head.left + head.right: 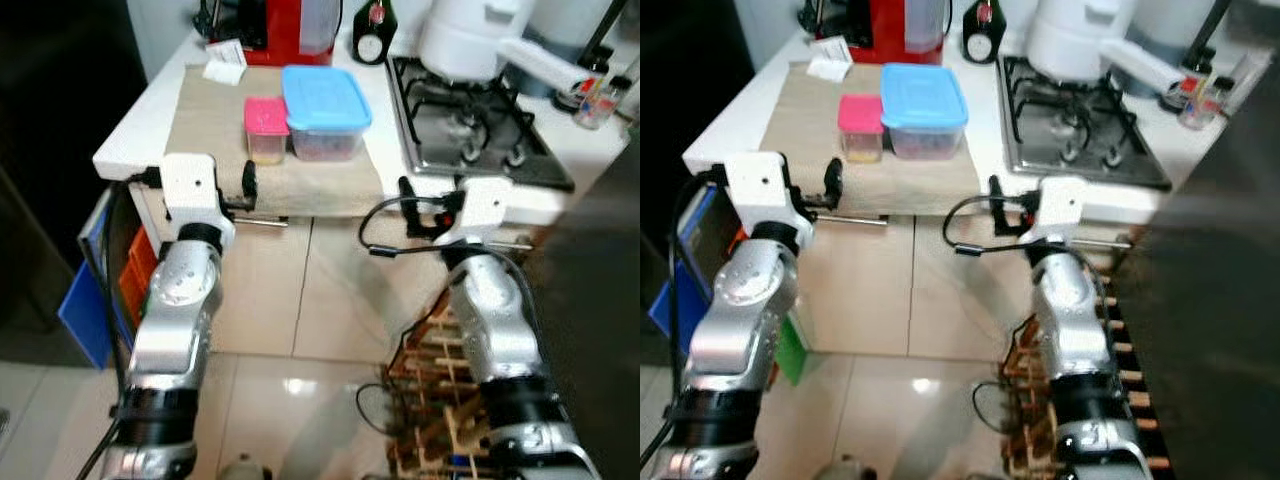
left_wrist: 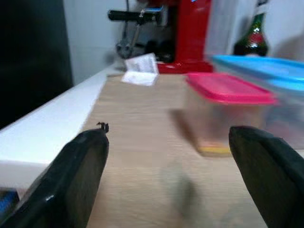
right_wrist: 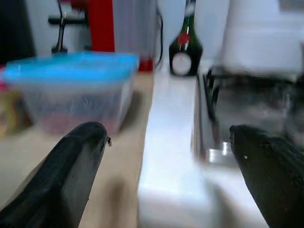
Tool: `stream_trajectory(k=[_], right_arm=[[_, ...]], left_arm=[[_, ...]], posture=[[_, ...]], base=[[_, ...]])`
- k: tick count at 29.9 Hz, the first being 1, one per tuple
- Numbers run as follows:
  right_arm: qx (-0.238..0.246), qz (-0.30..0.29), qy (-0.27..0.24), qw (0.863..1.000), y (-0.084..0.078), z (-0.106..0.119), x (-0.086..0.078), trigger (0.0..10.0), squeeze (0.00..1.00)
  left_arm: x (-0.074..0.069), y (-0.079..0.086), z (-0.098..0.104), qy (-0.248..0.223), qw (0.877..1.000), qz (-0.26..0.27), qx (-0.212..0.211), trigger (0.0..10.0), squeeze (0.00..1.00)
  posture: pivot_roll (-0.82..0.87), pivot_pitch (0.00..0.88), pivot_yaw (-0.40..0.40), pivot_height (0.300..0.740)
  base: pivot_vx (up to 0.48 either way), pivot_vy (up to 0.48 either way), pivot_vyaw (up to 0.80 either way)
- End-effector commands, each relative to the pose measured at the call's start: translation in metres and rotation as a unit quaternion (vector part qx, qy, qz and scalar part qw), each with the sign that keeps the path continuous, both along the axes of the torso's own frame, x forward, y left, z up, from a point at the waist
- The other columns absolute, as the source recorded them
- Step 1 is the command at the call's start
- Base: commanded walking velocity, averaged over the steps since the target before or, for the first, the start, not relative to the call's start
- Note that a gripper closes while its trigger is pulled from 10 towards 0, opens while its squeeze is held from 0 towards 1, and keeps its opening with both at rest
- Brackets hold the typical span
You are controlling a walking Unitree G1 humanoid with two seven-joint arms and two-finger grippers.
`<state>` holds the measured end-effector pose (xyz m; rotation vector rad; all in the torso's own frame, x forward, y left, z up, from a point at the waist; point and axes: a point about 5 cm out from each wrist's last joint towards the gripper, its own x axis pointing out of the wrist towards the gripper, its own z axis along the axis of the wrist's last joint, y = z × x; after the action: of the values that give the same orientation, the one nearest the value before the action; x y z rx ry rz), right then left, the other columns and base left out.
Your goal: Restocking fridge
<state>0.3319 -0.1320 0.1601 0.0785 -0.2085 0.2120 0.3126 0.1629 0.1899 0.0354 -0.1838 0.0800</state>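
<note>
Two lidded tubs, a small pink-lidded box touching a larger blue-lidded box, sat on the counter mat beyond the left gripper and right gripper, both spread and empty; rigid, smooth plastic, probably light, best pinched across the side walls.

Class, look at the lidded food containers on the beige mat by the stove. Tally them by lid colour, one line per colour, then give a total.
Pink lid: 1
Blue lid: 1
Total: 2 containers, side by side on the beige mat.
</note>
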Motion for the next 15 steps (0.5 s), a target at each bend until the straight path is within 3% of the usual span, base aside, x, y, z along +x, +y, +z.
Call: stream_trajectory(k=[1, 4, 6, 8, 10, 11, 15], right_arm=[[-0.004, -0.018, -0.053, 0.998, -0.013, 0.035, 0.002, 10.0, 0.00], [0.001, -0.015, -0.098, 0.995, -0.015, 0.069, 0.005, 10.0, 0.00], [0.004, -0.014, -0.106, 0.994, -0.016, 0.079, 0.007, 10.0, 0.00], [0.042, 0.006, -0.113, 0.993, -0.016, 0.100, 0.014, 10.0, 0.00], [0.075, 0.039, -0.126, 0.988, -0.014, 0.118, 0.018, 10.0, 0.00], [0.083, 0.052, -0.130, 0.987, -0.013, 0.123, 0.018, 10.0, 0.00], [0.041, 0.050, -0.127, 0.990, -0.014, 0.122, 0.025, 10.0, 0.00]], left_arm=[[-0.007, -0.006, 0.016, -0.044, 0.999, 0.003, 0.009, 10.0, 0.00], [-0.012, -0.009, 0.031, -0.083, 0.996, 0.005, 0.027, 10.0, 0.00], [-0.014, -0.011, 0.036, -0.095, 0.995, 0.001, 0.030, 10.0, 0.00], [-0.015, -0.015, 0.045, -0.117, 0.993, -0.010, 0.030, 10.0, 0.00], [-0.015, -0.016, 0.048, -0.123, 0.992, -0.010, 0.038, 10.0, 0.00], [-0.015, -0.016, 0.048, -0.120, 0.992, -0.007, 0.044, 10.0, 0.00], [-0.014, -0.014, 0.041, -0.101, 0.994, -0.004, 0.029, 10.0, 0.00]], posture=[[0.00, 0.105, -0.073, 0.740], [0.00, 0.104, -0.073, 0.740], [0.00, 0.105, -0.074, 0.740], [0.01, 0.104, -0.076, 0.740], [0.00, 0.102, -0.071, 0.740], [0.00, 0.102, -0.071, 0.740], [0.02, 0.097, -0.076, 0.740]], base=[[0.480, 0.000, 0.00], [0.480, 0.000, 0.00], [0.480, 0.000, 0.00], [0.480, 0.000, 0.00], [0.000, 0.000, 0.00], [0.000, 0.000, 0.00], [0.000, 0.000, 0.00]])
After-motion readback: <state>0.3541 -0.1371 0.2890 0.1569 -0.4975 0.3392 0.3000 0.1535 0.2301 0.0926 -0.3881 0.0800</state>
